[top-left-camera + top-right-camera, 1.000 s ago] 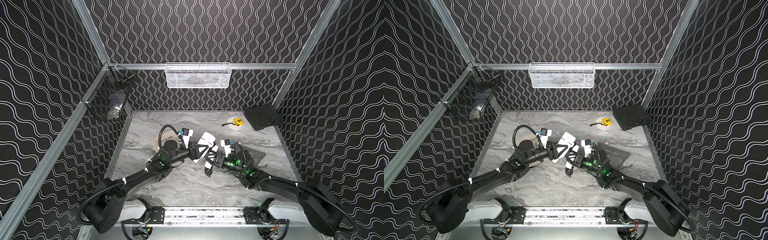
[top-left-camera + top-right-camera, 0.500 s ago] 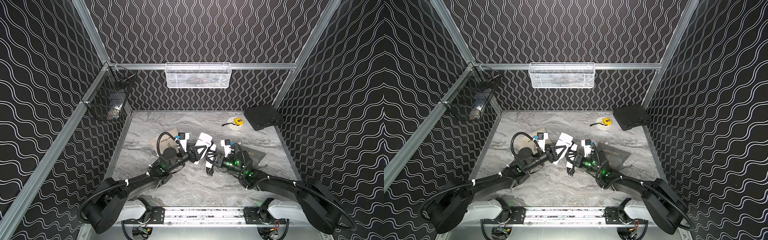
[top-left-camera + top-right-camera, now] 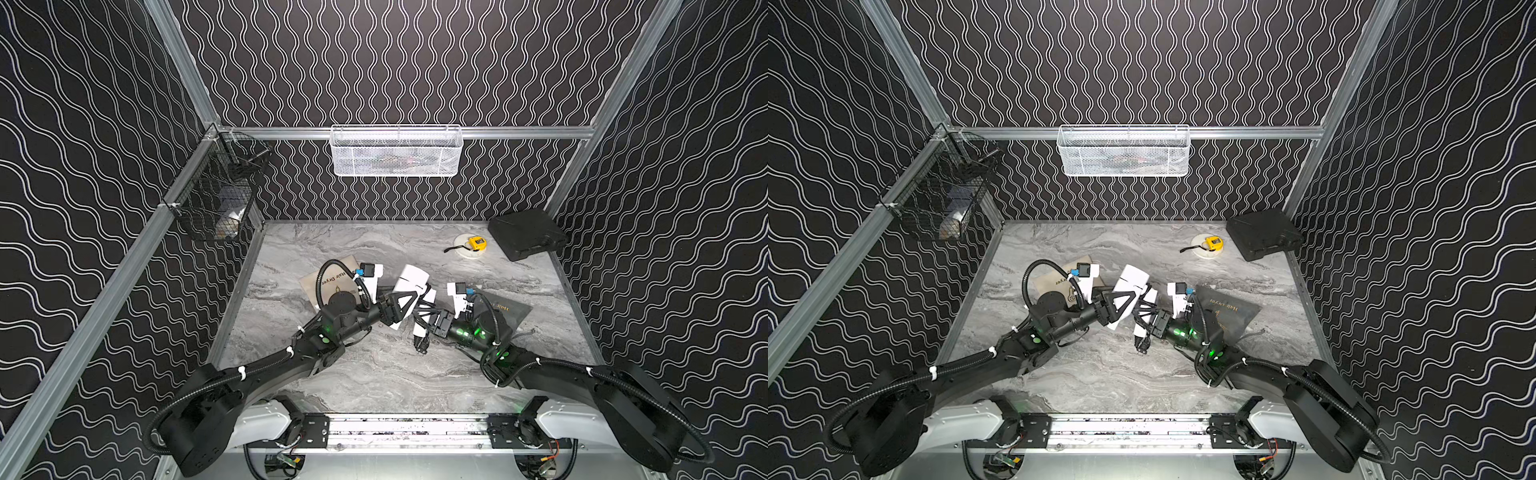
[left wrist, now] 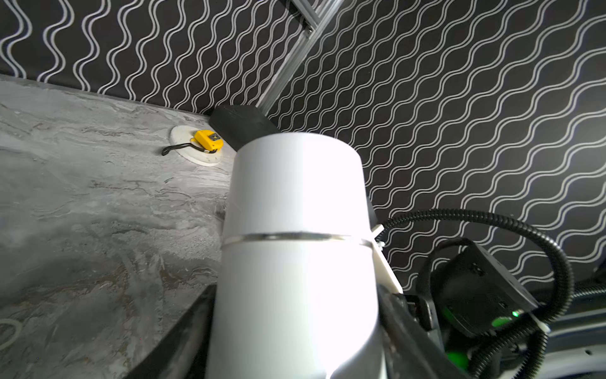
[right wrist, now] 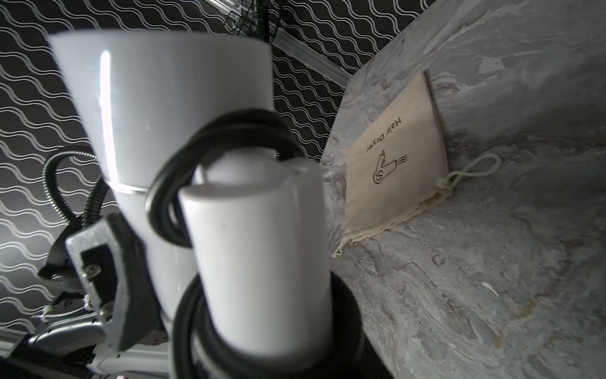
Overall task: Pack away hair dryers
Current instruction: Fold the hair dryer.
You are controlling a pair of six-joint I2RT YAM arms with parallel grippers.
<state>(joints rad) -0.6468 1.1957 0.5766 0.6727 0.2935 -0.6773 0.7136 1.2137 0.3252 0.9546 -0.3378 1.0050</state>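
One of the hair dryers, a white dryer point(image 3: 412, 279) point(image 3: 1133, 277) with black cord wound round its handle, is over the middle of the table between both arms. My left gripper point(image 3: 402, 305) point(image 3: 1121, 304) is shut on its barrel point(image 4: 295, 229), with a finger point(image 4: 406, 328) on either side. From the opposite side my right gripper point(image 3: 424, 312) point(image 3: 1145, 311) is shut on the corded handle point(image 5: 259, 262). The plug point(image 3: 420, 348) dangles well above the table. Behind the handle, the right wrist view shows the barrel point(image 5: 164, 98).
A beige "Hair Dryer" bag point(image 3: 332, 277) point(image 5: 393, 164) lies flat under my left wrist. A dark grey bag point(image 3: 506, 308) lies under my right wrist. A yellow tape measure point(image 3: 476, 242) point(image 4: 207, 139) and a black case point(image 3: 525, 233) sit at the back right. Mesh baskets point(image 3: 395, 151) point(image 3: 220, 195) hang on the walls.
My left gripper has stayed at about the same height. The white dryer has stayed almost in place, with both grippers on it throughout.
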